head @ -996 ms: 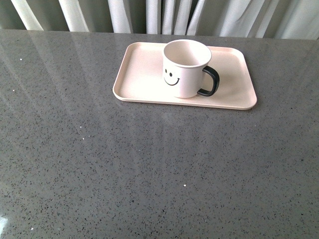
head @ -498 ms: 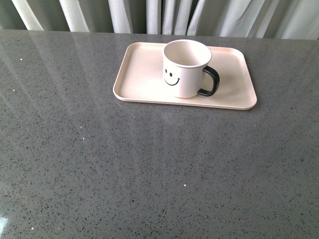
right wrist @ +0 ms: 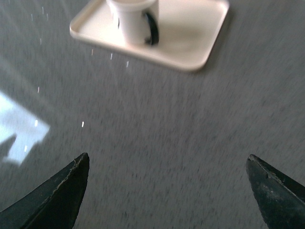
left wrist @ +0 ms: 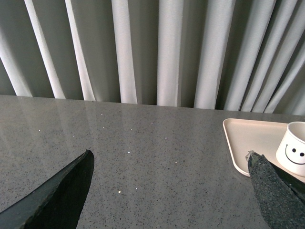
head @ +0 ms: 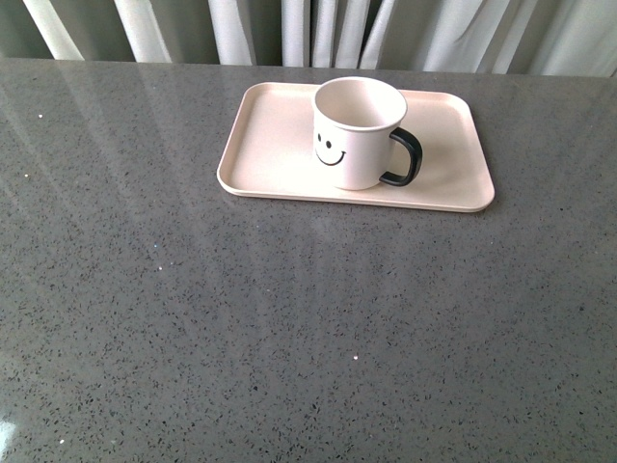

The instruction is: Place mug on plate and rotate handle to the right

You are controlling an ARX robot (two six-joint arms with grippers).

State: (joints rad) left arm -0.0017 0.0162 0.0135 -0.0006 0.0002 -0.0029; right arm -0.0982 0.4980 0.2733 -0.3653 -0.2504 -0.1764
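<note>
1. Grey speckled desk (head: 289, 318) is stretching out in front of us, and pale curtains (head: 318, 29) are hanging behind it.
2. We are looking at the pink plate (head: 270, 145), which is lying flat near the far side of the desk.
3. The mug (head: 352, 145) is standing upright on the plate, near its middle, and its smiley face is looking toward us.
4. The black handle (head: 407, 159) is sticking out to the right and tipping a little toward us.
5. Our left gripper (left wrist: 169, 153) is hanging over bare desk with its jaws spread wide, holding nothing, well apart from the mug.
6. Our right gripper (right wrist: 167, 156) is also gaping wide and holding nothing, well away from the plate. Its picture is looking blurry.
7. We are thinking the job is looking just about done, because the mug is sitting on the plate and the handle is pointing right.
8. We are guessing that the next move is only a check. If the handle needs to point straight right, one gripper should be reaching for the mug, closing softly and turning it a tiny bit without tipping it or pushing the plate.
</note>
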